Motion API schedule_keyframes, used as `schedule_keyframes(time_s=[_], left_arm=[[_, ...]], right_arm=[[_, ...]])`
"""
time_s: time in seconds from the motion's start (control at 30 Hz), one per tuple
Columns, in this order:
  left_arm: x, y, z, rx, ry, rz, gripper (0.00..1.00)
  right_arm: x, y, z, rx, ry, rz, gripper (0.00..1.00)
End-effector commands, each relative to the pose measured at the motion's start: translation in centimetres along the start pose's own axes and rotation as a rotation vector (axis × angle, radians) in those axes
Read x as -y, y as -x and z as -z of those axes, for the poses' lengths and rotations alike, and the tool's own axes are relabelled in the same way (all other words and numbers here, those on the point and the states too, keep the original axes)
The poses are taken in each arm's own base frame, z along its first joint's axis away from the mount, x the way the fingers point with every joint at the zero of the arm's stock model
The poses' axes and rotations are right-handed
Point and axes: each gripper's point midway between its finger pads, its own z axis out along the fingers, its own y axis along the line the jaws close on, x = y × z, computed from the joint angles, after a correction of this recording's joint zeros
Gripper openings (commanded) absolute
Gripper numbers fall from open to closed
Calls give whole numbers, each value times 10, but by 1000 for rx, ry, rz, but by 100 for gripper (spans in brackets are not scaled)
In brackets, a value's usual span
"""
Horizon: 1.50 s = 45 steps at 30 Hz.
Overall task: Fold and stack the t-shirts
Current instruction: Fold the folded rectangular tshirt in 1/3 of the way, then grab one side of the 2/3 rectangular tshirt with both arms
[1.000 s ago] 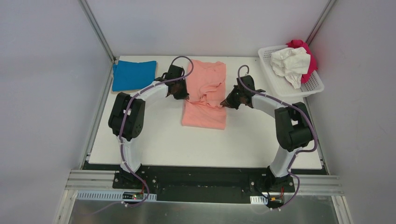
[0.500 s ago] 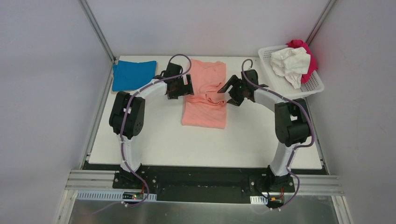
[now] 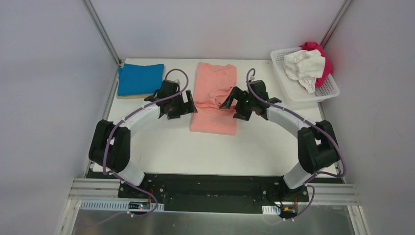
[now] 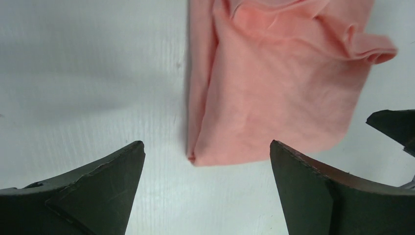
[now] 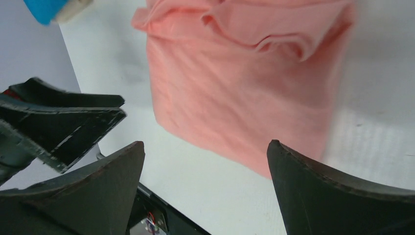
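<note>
- The salmon-pink t-shirt [image 3: 214,98] is lying on the white table [image 3: 161,147] as a narrow lengthwise strip, with a rumpled ridge of cloth running across its middle.
- The left pincer [image 3: 188,106] is hanging just beside the shirt's left edge, with its jaws spread wide and gripping nothing.
- In the left wrist view, that pincer [image 4: 205,143] is framing the shirt's near corner, and the cloth is lying flat below the fingers.
- The right pincer [image 3: 232,108] is hanging over the shirt's right edge, likewise released and empty.
- In the right wrist view, its spread fingers [image 5: 313,186] are standing above the pink cloth.
- The blue t-shirt [image 3: 140,78] is lying folded well to the left of the pink one, on a thin tan board [image 3: 128,96].
- Far to the right of the pink shirt, a white basket [image 3: 327,90] is holding a crumpled white t-shirt [image 3: 304,66] and a magenta t-shirt [image 3: 324,58].
</note>
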Motion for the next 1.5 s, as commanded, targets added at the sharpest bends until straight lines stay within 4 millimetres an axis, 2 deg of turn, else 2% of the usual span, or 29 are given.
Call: schedule_keyframes(time_s=[0.0,0.03,0.17,0.37,0.43,0.47,0.5,0.53,0.57,0.6,0.63,0.7,0.73,0.83,0.93,1.0,1.07,1.1,1.13,1.23,1.4,1.47], left_arm=[[-10,-35,9,-66,-18,71,99],[-13,-41,10,-74,-14,79,99],[-31,-65,16,-93,21,95,99],[-42,-77,24,-87,44,114,99],[-43,-77,25,-81,51,116,99],[-43,-78,25,-79,49,115,99],[-43,-78,26,-79,47,112,99],[-43,-78,26,-77,47,112,99],[-44,-78,26,-76,49,110,99],[-43,-77,27,-74,47,108,99],[-43,-77,27,-75,47,106,99],[-42,-75,26,-70,44,104,99],[-42,-74,26,-71,46,104,99],[-40,-66,22,-60,56,102,99],[-39,-57,15,-53,70,103,99],[-38,-50,7,-52,84,107,99],[-35,-42,-1,-51,87,111,97],[-33,-39,-5,-53,85,114,95],[-32,-38,-11,-62,87,120,92],[-28,-34,-27,-88,78,137,81],[-29,-51,-44,-171,62,151,64],[-33,-59,-46,-190,62,158,58]], right_arm=[[-23,-31,-18,-110,52,104,100],[-32,-31,-24,-117,68,119,100],[-46,-30,-52,-131,71,171,100],[-42,0,-104,-70,8,185,100],[-40,19,-118,-15,-23,184,100],[-46,35,-123,28,-25,188,100],[-42,47,-128,64,-45,187,100],[-50,68,-130,124,-48,196,100],[-45,81,-133,159,-79,199,100],[-53,102,-131,207,-83,204,99],[-56,114,-129,229,-91,203,100],[-65,128,-122,242,-79,207,100],[-69,128,-117,231,-69,212,99],[-79,116,-98,186,-23,245,100],[-74,101,-74,166,-22,243,100],[-68,89,-51,162,-20,227,100],[-56,75,-30,164,-22,196,100],[-44,66,-22,164,-30,171,100],[-24,51,-17,147,-53,141,100],[5,26,0,127,-64,44,100],[41,-9,9,68,-81,-76,99],[46,-18,11,52,-75,-98,99]])
